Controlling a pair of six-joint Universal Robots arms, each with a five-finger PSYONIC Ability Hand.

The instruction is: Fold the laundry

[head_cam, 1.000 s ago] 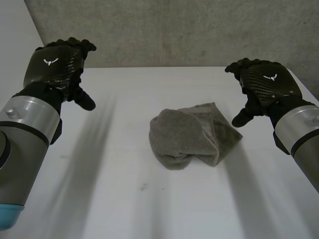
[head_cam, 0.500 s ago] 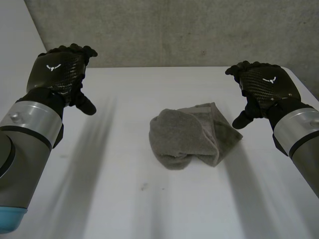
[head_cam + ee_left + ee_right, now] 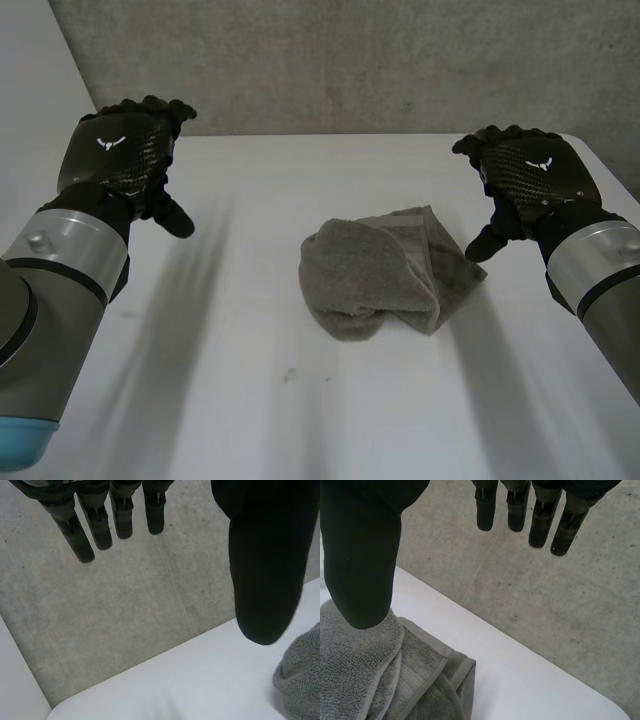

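A crumpled grey terry towel lies bunched in a heap at the middle of the white table. To either side, the black left hand and black right hand hover with fingers straight and spread, holding nothing. Behind the table stands a grey concrete wall.
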